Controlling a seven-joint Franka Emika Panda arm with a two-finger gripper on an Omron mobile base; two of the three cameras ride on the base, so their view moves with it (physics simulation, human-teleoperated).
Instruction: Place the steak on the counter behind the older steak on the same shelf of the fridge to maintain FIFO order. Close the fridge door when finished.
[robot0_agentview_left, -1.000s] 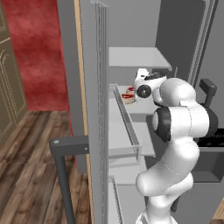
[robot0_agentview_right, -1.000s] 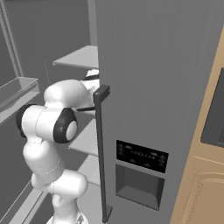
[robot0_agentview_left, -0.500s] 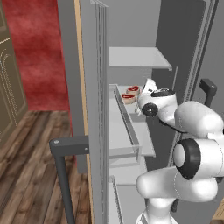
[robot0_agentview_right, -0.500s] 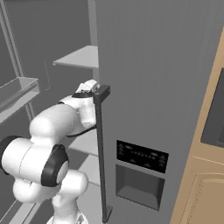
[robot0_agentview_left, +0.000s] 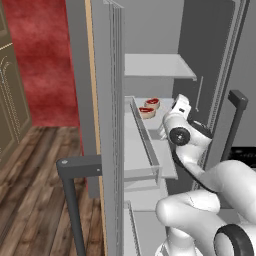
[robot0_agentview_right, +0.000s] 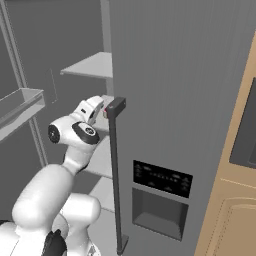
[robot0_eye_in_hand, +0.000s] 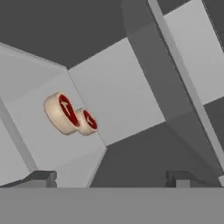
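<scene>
The dark two-finger gripper (robot0_eye_in_hand: 111, 177) is spread wide and carries nothing. Both small red-topped, cream-sided steaks (robot0_eye_in_hand: 63, 113) lie at its ten o'clock, touching in a row on the flat white fridge shelf (robot0_agentview_left: 145, 131). The tall grey fridge door (robot0_agentview_left: 102, 115) stands open, so closing it looks like the remaining step.

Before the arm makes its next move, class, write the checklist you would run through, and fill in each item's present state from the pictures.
1. Two steaks on one fridge shelf: ok. The nearer steak and the farther steak lie together on the shelf.
2. One steak behind the other: ok, they sit in a line front to back.
3. Which is the newer steak: cannot tell.
4. Gripper empty: ok, the fingertips stand apart with nothing between them.
5. Gripper clear of the steaks: ok, a gap shows in the hand view.
6. Fridge door closed: not ok, it stands open.
</scene>
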